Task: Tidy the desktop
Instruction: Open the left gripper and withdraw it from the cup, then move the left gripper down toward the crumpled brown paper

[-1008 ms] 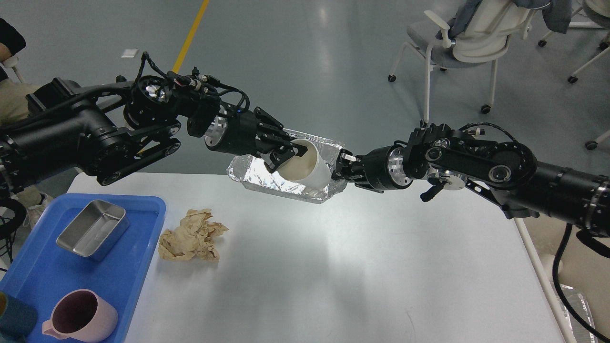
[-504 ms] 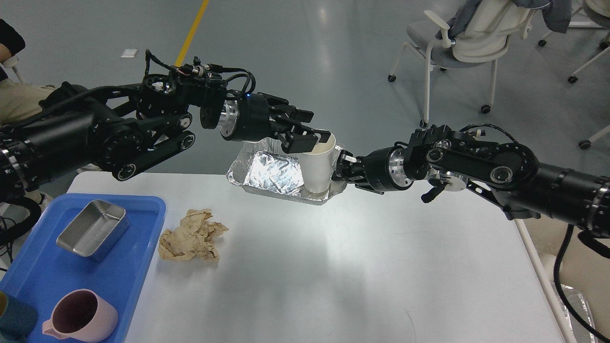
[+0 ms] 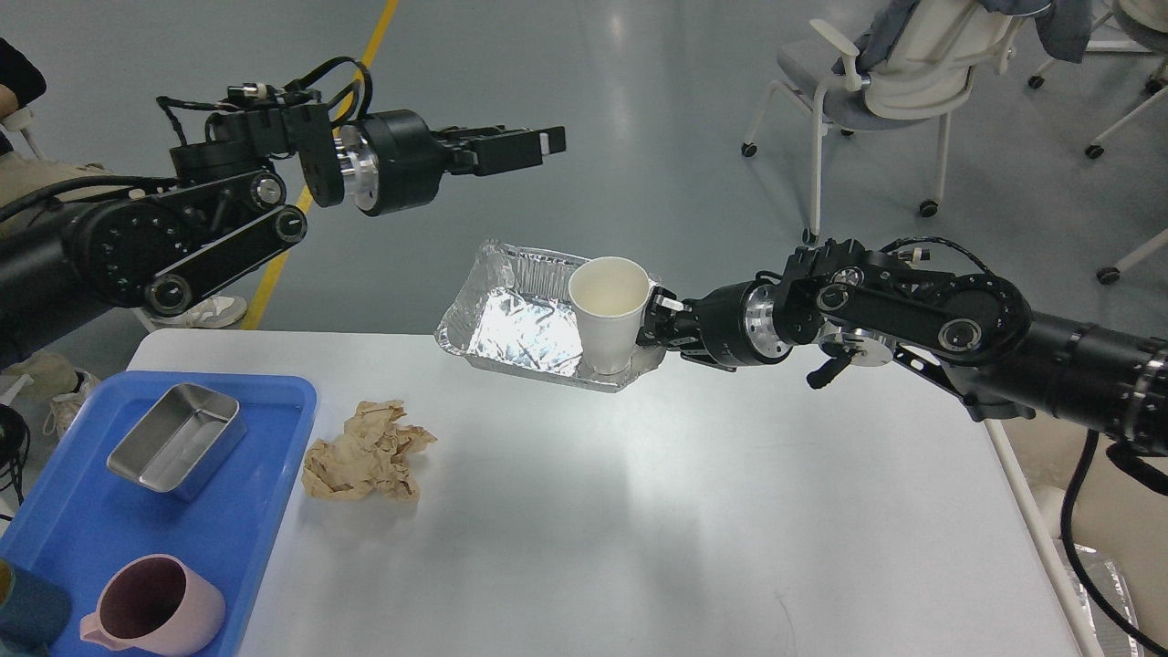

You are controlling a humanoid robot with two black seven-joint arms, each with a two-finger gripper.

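Note:
The white desktop (image 3: 639,520) fills the lower view. My right gripper (image 3: 659,316) is shut on the right rim of a foil tray (image 3: 520,324), holding it over the desktop's far edge. A white paper cup (image 3: 610,310) stands upright in the tray's right end. My left gripper (image 3: 538,148) hovers high above and left of the cup, open and holding nothing. A crumpled brown paper (image 3: 365,452) lies on the desktop's left part.
A blue tray (image 3: 283,411) at the left edge holds a steel box (image 3: 178,438), a pink mug (image 3: 155,607) and a teal cup (image 3: 27,607). Office chairs (image 3: 876,82) stand on the floor at the back right.
My left gripper has let go of the paper cup, which now stands upright in the foil tray, and has risen up and to the left. The right arm has held still.

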